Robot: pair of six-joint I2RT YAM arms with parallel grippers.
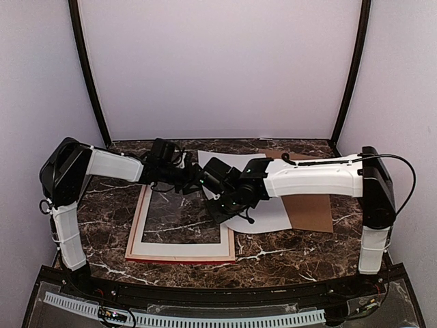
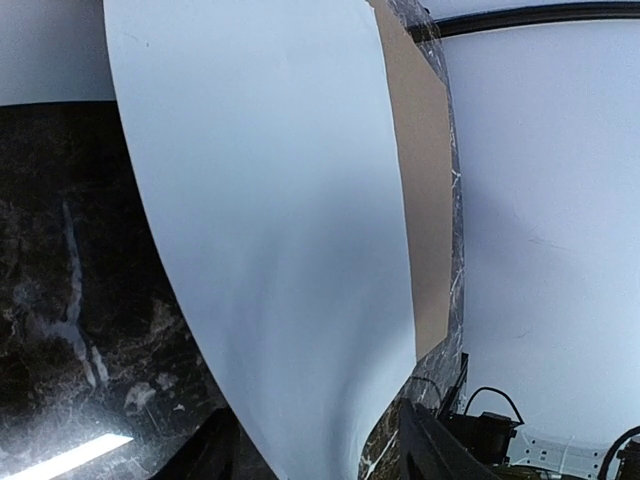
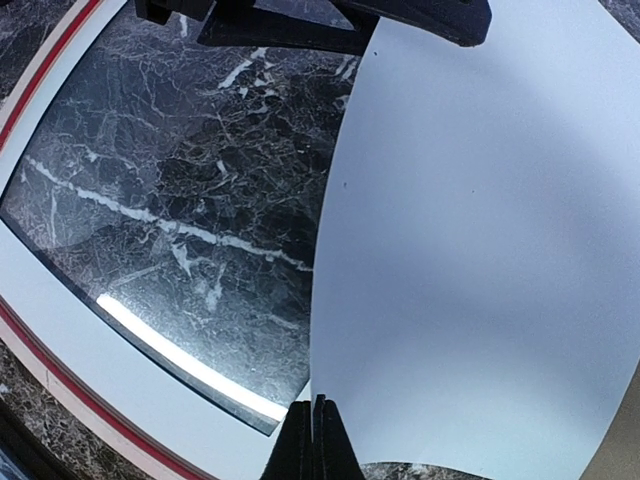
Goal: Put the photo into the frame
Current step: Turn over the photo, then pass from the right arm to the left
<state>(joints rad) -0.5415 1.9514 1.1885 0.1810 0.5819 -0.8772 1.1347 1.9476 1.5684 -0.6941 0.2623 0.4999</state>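
The frame (image 1: pixel 179 259) lies flat at the left centre of the table, a red edge round a white mat (image 1: pixel 184 250). The photo (image 1: pixel 273 215) is a white sheet, blank side up, just right of the frame. In the right wrist view my right gripper (image 3: pixel 315 440) is shut on the near left corner of the photo (image 3: pixel 480 250), beside the frame's red edge (image 3: pixel 60 385). My left gripper (image 2: pixel 320 455) straddles the photo's (image 2: pixel 280 200) far left corner. Its dark fingers (image 2: pixel 430 450) stand apart with the sheet between them. Overhead, the two grippers (image 1: pixel 205 179) (image 1: pixel 217 209) meet above the frame's right side.
A brown backing board (image 1: pixel 311 212) lies under the photo's right part, also seen in the left wrist view as a brown board (image 2: pixel 425 200). The table is dark veined marble (image 1: pixel 273 256). Pale walls close in the back and sides.
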